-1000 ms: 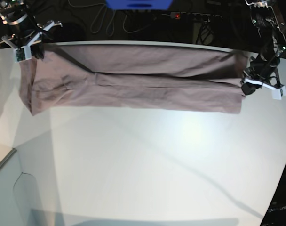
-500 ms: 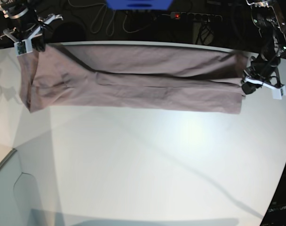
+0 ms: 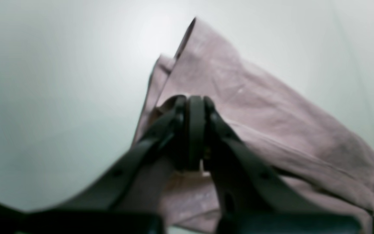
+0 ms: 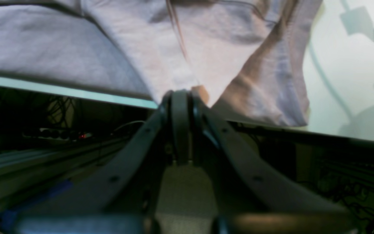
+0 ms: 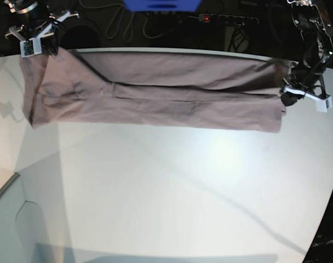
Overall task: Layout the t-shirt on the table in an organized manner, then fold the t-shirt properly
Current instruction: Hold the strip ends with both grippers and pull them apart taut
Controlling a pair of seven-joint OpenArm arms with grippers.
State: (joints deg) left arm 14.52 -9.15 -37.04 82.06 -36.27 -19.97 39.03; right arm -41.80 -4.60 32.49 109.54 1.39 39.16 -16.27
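The mauve-grey t-shirt (image 5: 155,96) lies stretched in a long folded band across the far part of the white table (image 5: 172,186). My right gripper (image 5: 41,48) is at the base view's upper left, shut on the t-shirt's corner and holding it above the table's far edge; its wrist view shows the cloth (image 4: 206,58) hanging from the closed jaws of the right gripper (image 4: 182,97). At the band's right end my left gripper (image 5: 286,97) is shut on the cloth; seen from the left wrist camera, the left gripper (image 3: 195,104) pinches the t-shirt (image 3: 271,123) low over the table.
Behind the table's far edge lie dark cables, a power strip (image 5: 227,19) with a red light and a blue object (image 5: 161,4). The table's curved edge (image 5: 325,203) runs down the right side.
My right gripper has moved toward the far edge, pulling the t-shirt's left corner along with it. The left gripper has held its end at about the same height.
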